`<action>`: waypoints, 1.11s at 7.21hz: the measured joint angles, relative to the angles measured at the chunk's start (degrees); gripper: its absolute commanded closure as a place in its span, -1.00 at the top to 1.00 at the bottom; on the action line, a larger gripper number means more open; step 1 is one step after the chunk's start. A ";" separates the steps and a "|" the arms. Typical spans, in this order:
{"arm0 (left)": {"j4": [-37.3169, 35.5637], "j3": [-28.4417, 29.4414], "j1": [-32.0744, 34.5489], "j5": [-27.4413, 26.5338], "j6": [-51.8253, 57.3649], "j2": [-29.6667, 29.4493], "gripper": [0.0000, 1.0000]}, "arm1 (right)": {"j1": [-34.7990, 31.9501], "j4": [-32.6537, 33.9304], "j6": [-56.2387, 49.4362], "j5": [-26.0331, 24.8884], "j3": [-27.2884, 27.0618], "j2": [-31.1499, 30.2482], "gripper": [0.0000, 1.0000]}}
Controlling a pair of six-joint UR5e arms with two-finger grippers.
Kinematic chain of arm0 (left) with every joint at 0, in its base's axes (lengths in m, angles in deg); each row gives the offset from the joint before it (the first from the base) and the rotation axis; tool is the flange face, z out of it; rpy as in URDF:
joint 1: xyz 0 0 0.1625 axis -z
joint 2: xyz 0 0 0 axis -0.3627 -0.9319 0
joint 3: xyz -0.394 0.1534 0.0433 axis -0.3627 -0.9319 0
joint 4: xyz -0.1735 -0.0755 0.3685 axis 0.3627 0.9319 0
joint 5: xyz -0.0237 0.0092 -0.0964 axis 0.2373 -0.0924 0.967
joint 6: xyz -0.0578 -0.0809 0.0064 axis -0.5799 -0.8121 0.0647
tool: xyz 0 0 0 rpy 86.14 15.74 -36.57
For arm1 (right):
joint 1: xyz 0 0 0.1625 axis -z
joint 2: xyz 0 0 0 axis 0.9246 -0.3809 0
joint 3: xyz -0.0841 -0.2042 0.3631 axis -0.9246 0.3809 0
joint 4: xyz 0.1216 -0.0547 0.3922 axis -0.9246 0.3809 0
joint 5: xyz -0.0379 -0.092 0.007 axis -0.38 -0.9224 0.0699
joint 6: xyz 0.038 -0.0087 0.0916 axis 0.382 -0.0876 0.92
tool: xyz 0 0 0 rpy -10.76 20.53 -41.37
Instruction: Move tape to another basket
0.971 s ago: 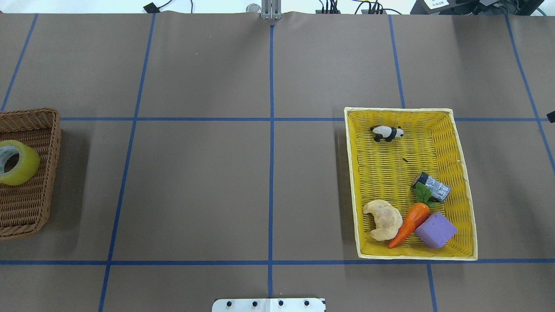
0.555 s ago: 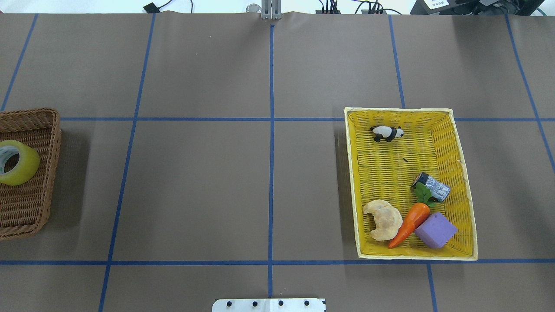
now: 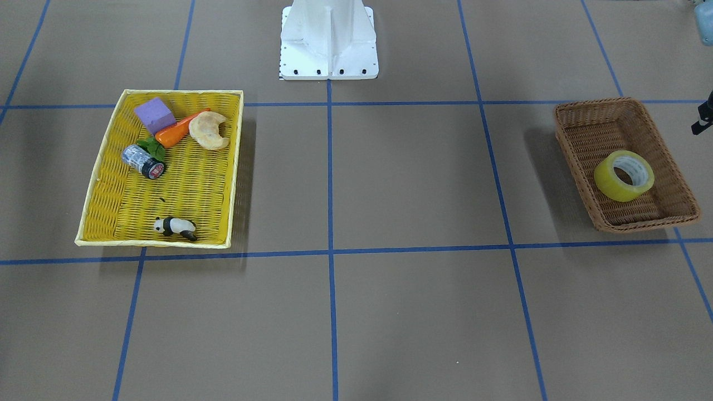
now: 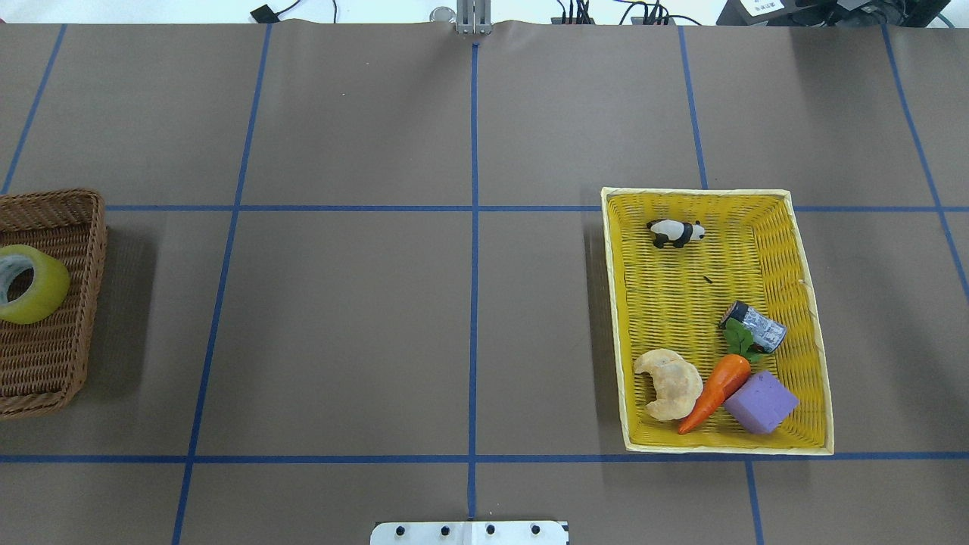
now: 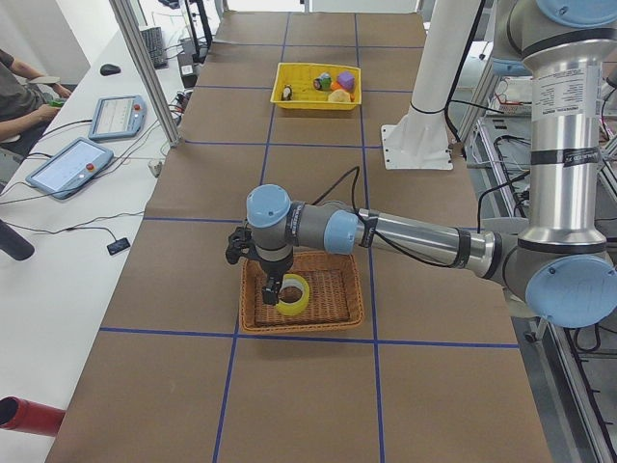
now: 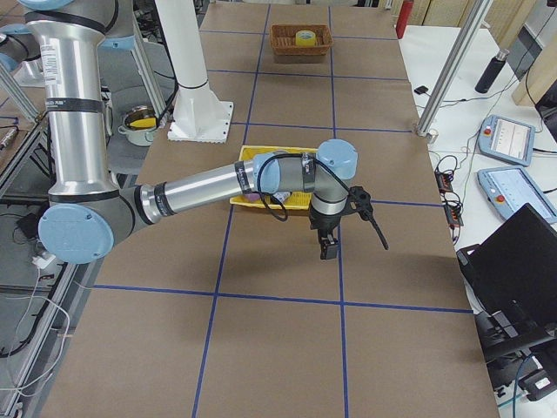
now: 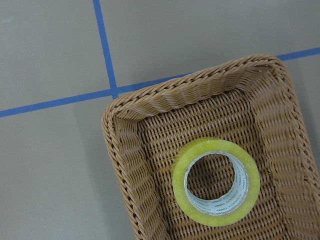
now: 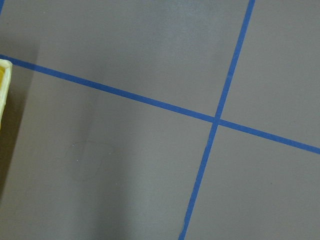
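Left tool (image 5: 272, 287) and right tool (image 6: 327, 251) both point down — jaws unclear.

Glossy translucent yellow plastic tape (image 7: 216, 181) lies in a rough brown woven wicker basket (image 7: 131, 165). The desk (image 4: 341, 318) is covered in matt brown paper with smooth blue tape lines (image 4: 473, 250).

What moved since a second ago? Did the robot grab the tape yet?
Almost nothing. A small dark tip at the overhead view's right edge, likely the right gripper, has slipped out of that view. Nothing was grabbed or let go: the translucent yellow tape roll lies in the brown wicker basket as before, and the things in the yellow woven tray kept their places.
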 measured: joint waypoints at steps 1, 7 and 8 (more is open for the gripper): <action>-0.02 0.06 0.03 0.17 -0.35 -0.02 0.96 | 0.00 0.02 0.01 0.17 -0.04 -0.15 1.00; 0.36 -0.49 0.07 0.96 -3.65 -0.09 0.97 | 0.04 -0.23 0.39 1.64 -0.33 -0.62 1.00; 0.45 -0.01 0.06 0.94 -3.69 -0.12 0.97 | 0.04 -0.51 0.45 1.70 -0.35 -0.43 1.00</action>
